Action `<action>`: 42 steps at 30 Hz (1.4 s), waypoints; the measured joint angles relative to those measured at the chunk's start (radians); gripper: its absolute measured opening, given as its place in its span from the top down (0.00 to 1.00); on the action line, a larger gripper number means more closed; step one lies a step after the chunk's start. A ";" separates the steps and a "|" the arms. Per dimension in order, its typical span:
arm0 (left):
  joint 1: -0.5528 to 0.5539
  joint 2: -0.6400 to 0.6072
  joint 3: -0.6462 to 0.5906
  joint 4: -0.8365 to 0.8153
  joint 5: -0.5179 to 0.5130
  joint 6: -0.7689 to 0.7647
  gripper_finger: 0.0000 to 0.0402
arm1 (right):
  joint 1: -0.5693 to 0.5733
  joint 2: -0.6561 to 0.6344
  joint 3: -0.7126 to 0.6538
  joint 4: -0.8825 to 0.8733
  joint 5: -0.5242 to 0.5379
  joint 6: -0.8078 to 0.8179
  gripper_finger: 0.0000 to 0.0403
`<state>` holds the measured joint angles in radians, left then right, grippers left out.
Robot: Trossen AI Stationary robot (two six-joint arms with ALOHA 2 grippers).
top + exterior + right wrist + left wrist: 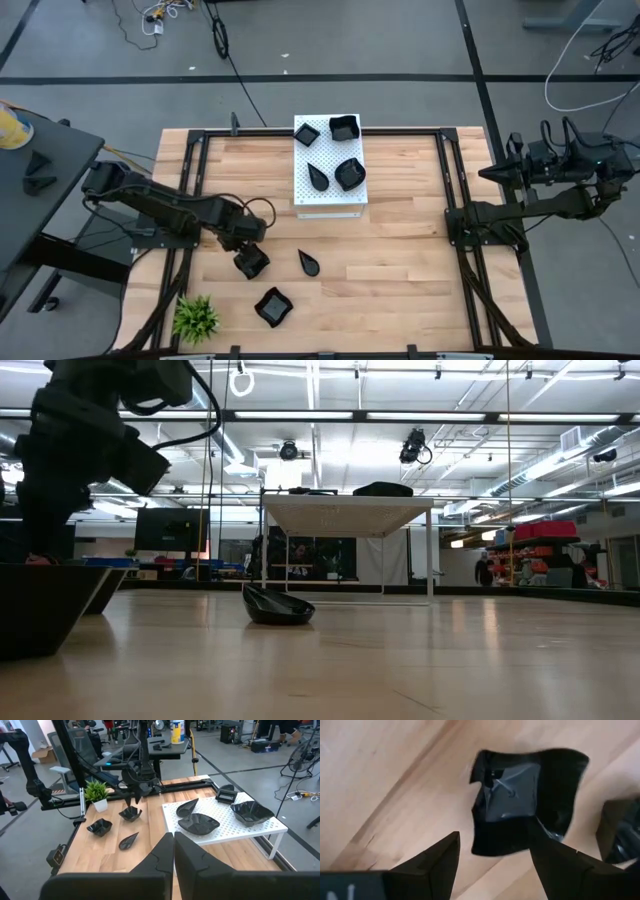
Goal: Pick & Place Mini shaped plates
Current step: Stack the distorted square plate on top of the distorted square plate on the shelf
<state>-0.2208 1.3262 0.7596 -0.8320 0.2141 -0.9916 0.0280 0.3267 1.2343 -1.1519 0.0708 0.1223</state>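
High view puts the left gripper (250,262) in the lower left of the frame, over the wooden table (400,260), with its arm reaching in from the left edge, bent at the elbow and turned down toward the boards. A black plate sits right under it there, in plain view below the wrist. In the left wrist view that square plate (520,800) fills the upper middle of the frame, lying flat on the wood, and the two dark fingers (435,865) stand wide apart on either side of its near edge, gripping nothing. My reading is that the claw is spread this wide so it can straddle the rim.

Two more plates lie loose on the table: a teardrop plate (310,264) just right of the gripper and a square one (272,306) lower down, near the small green plant (196,318) in the lower left corner. Four others sit on the white board (329,192) in the upper middle of the frame, raised on legs, which looks like the sorting place.

The right gripper (173,842) is pressed shut and empty; its arm waits folded at the right edge of the high view, well clear of the work
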 joint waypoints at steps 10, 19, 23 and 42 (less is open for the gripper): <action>-0.020 0.002 -0.059 0.063 -0.046 -0.072 0.41 | 0.000 0.000 0.000 0.000 0.000 0.000 0.95; -0.020 0.035 -0.113 0.146 -0.032 -0.079 0.41 | 0.000 0.000 0.000 0.000 0.000 0.000 0.95; -0.026 0.056 -0.115 0.149 -0.037 -0.075 0.41 | 0.000 0.000 0.000 0.000 0.000 0.000 0.95; -0.026 0.069 -0.115 0.165 -0.027 -0.071 0.74 | 0.000 0.000 0.000 0.000 0.000 0.000 0.95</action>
<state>-0.2466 1.3949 0.6445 -0.6666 0.1873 -1.0630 0.0280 0.3271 1.2343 -1.1518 0.0708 0.1224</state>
